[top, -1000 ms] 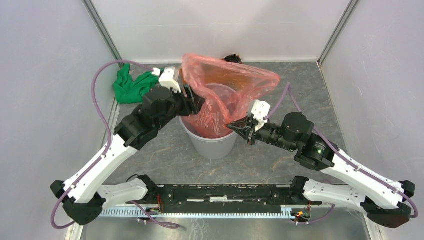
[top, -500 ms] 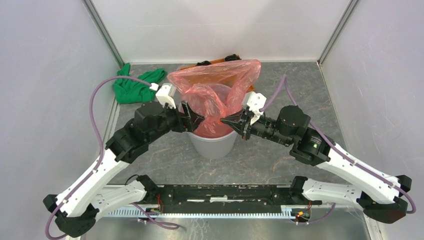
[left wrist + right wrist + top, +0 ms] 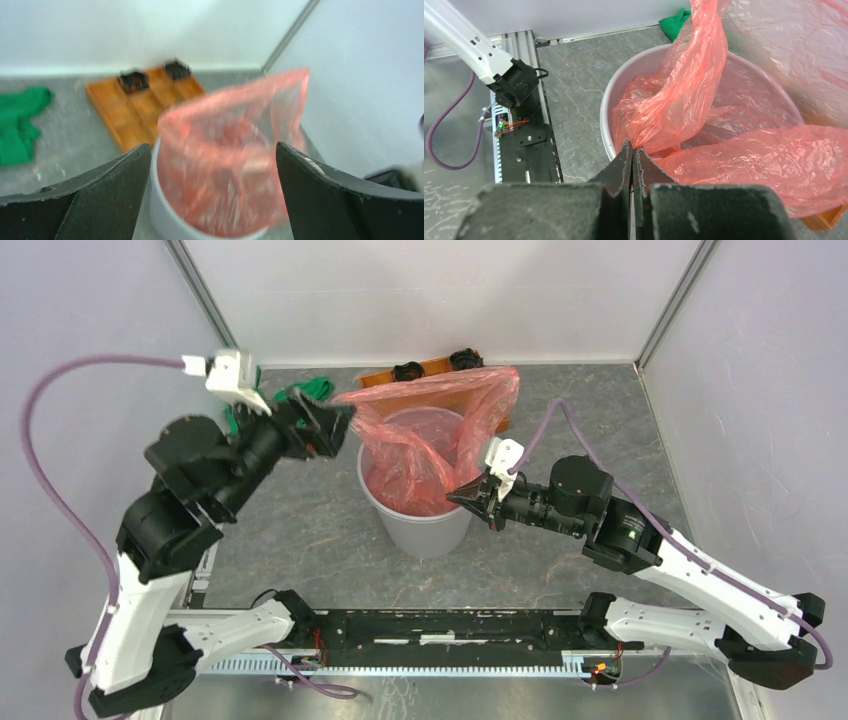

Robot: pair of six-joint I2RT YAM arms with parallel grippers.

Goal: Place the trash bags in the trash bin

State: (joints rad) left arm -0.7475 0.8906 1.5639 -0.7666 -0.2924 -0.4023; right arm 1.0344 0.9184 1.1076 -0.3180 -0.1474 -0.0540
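Left claw (image 3: 335, 428) spread, apart from bag (image 3: 420, 455) | right claw (image 3: 458, 497) pinching bag's edge at bin (image 3: 420, 530) rim, anchoring it, we judge | bag half inside, top billowing above.

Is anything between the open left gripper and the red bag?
Nothing visible is. The trash bag shows straight ahead of the open left gripper, partly inside the trash bin. The right gripper pinches it at the bin's rim.
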